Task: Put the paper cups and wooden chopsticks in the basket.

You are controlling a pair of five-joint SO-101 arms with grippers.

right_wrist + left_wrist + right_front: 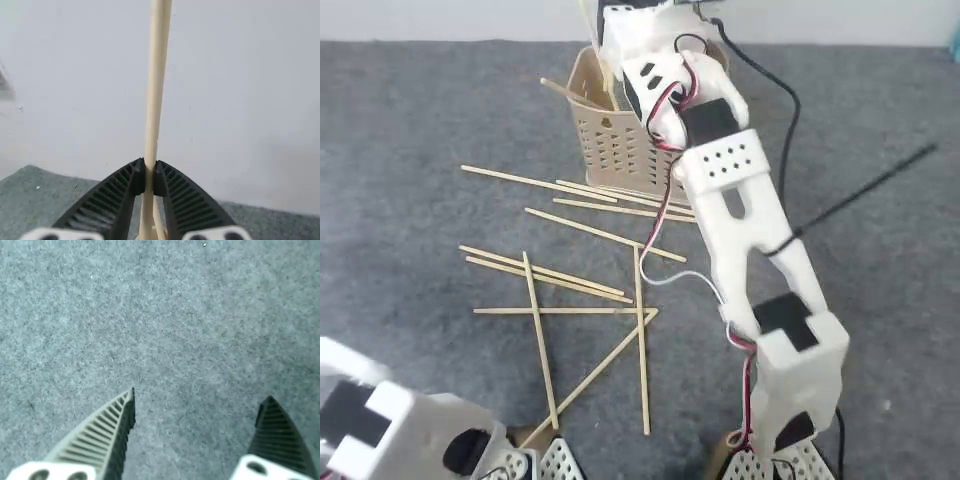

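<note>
Basket (605, 140) upright on grey tabletop (420, 120), right hand (149, 169) above the basket, clamped on one upright wooden chopstick (157, 75), loose chopsticks (542, 271) scattered flat just in front of the basket, left hand (201, 395) spread wide over the tabletop

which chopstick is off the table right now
The chopstick clamped upright in the right tool, up by the basket. The loose chopsticks lie flat on the grey carpet.
</note>
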